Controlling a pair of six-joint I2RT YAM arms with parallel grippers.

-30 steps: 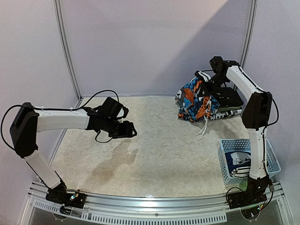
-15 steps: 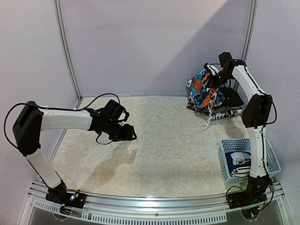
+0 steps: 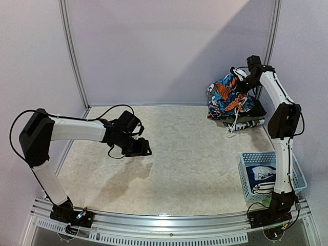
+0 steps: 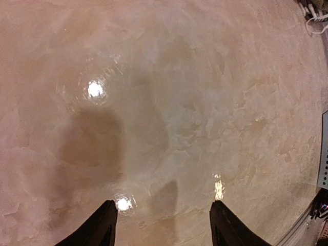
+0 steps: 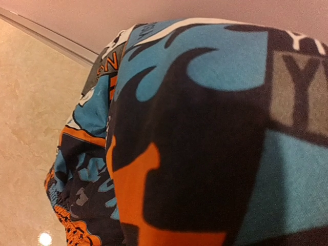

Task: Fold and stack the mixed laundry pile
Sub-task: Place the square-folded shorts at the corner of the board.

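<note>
**Top view, left to right.** A metal upright [image 3: 72, 51] edges the pale lilac wall [image 3: 169, 46]. The left gripper [image 3: 143, 149] hovers over the mottled beige table [image 3: 179, 164]. Its two dark fingers [image 4: 105, 228] are parted, with nothing between them. Beneath them the glossy surface carries lamp glints and a soft shadow [image 4: 95, 138]. Far to the right of those fingers, in the back corner, the right gripper [image 3: 241, 84] is clamped shut on the orange-blue-white cartoon-print garment [image 3: 228, 97]. The garment hangs below that gripper, over the stack of folded clothes, with a white drawstring [image 3: 234, 124] dangling. Toward the near edge from that gripper stands a pale blue lattice basket [image 3: 245, 177].
</note>
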